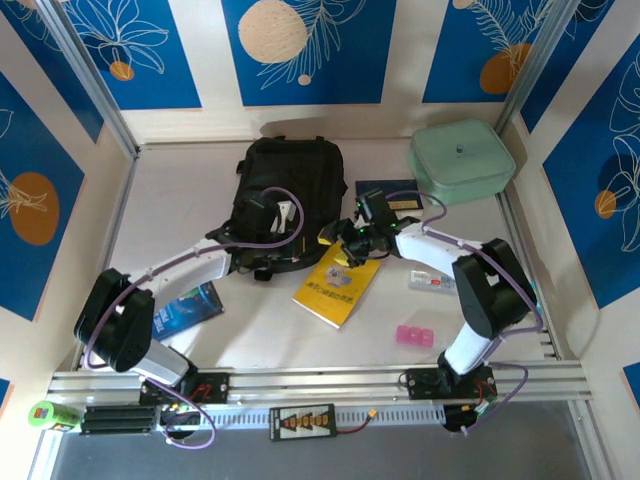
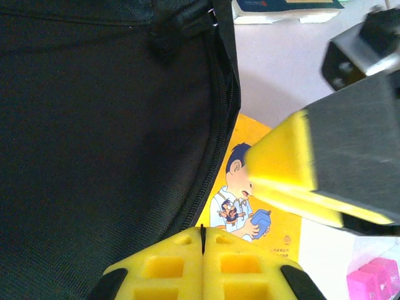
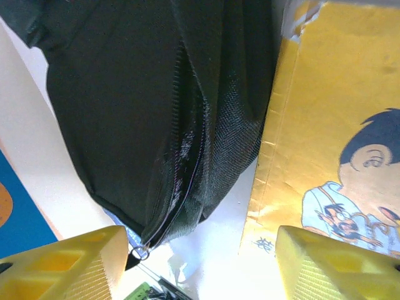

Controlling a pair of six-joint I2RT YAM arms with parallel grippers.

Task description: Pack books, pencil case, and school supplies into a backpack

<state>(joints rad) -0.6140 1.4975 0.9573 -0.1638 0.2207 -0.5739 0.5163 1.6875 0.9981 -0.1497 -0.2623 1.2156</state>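
Unzipping the backpack [image 1: 290, 180] seems the step; top view, yellow paperback [image 1: 338, 285] beside it. Left wrist: left hand [image 2: 203, 265] together at the zip [image 2: 219, 144] (pinching fabric? unclear). Right wrist: right hand [image 3: 200, 269] apart by the zip pull [image 3: 142, 252]; next, close on it.

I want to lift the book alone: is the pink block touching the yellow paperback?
Apart. The top external view shows bare table between the pink block and the yellow paperback.

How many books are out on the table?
3: a yellow paperback in the middle beside the backpack, a blue book on the near left, and a dark navy book beside the mint case. More may be hidden inside the backpack.
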